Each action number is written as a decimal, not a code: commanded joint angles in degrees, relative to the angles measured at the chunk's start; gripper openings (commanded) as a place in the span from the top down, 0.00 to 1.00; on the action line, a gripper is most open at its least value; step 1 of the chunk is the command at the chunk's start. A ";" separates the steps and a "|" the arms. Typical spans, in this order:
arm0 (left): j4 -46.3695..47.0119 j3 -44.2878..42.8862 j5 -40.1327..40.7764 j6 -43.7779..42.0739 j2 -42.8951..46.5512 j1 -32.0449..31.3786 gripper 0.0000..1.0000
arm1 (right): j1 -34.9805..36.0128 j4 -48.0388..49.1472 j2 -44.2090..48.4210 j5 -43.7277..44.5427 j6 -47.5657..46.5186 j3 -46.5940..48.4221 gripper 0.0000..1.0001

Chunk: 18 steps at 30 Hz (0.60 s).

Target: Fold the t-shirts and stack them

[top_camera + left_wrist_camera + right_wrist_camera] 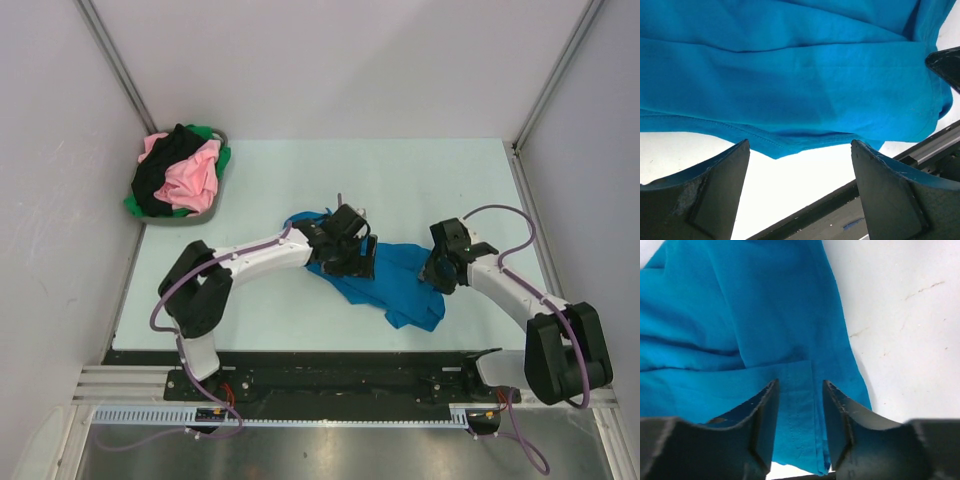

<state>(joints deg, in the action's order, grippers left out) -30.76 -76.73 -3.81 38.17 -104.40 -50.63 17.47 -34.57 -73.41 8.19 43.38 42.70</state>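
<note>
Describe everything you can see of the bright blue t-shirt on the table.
The bright blue cotton-looking t-shirt lies rumpled and not yet folded on the pale table, stretched diagonally between the two arms. It looks soft and matte, with long creases and stitched hems. The left hand hangs wide open over one hemmed edge. The right hand has its jaws apart, either side of a stitched hem. The top view hides part of it under the left arm.
</note>
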 commanded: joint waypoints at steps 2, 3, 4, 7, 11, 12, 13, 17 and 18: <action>3.87 1.84 -1.37 1.38 5.61 0.80 0.13 | 0.45 4.15 -1.74 -2.29 1.10 -0.86 0.65; 3.87 2.28 -1.28 1.38 5.87 0.97 0.13 | 0.72 4.42 -2.09 -2.30 1.27 -1.04 0.67; 3.87 2.37 -1.28 1.38 6.31 1.15 0.13 | 0.98 4.77 -2.70 -2.30 1.19 -1.04 0.73; 3.96 3.25 -1.11 1.29 7.28 1.41 0.13 | 1.68 5.38 -3.32 -2.21 1.54 -1.13 0.90; 4.04 4.48 -0.58 1.38 8.77 1.85 0.13 | 2.56 5.91 -2.71 -2.47 1.98 -1.13 1.00; 4.22 5.18 -0.41 1.29 9.21 1.85 0.13 | 3.09 6.00 -2.27 -2.47 2.41 -1.13 1.00; 4.22 5.53 -0.23 1.29 9.74 2.20 0.13 | 3.61 6.18 -1.66 -2.65 2.50 -0.95 1.00; 4.05 7.46 0.39 1.38 12.63 2.99 0.13 | 7.74 5.30 3.25 -1.60 3.03 1.15 1.00; 4.04 7.73 0.47 1.20 13.34 3.08 0.13 | 9.14 3.82 3.88 -0.72 3.38 2.12 1.00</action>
<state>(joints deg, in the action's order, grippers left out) -27.66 -70.26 -4.43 38.63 -96.16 -48.51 22.41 -30.13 -74.39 6.55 45.25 41.67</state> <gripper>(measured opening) 0.872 0.009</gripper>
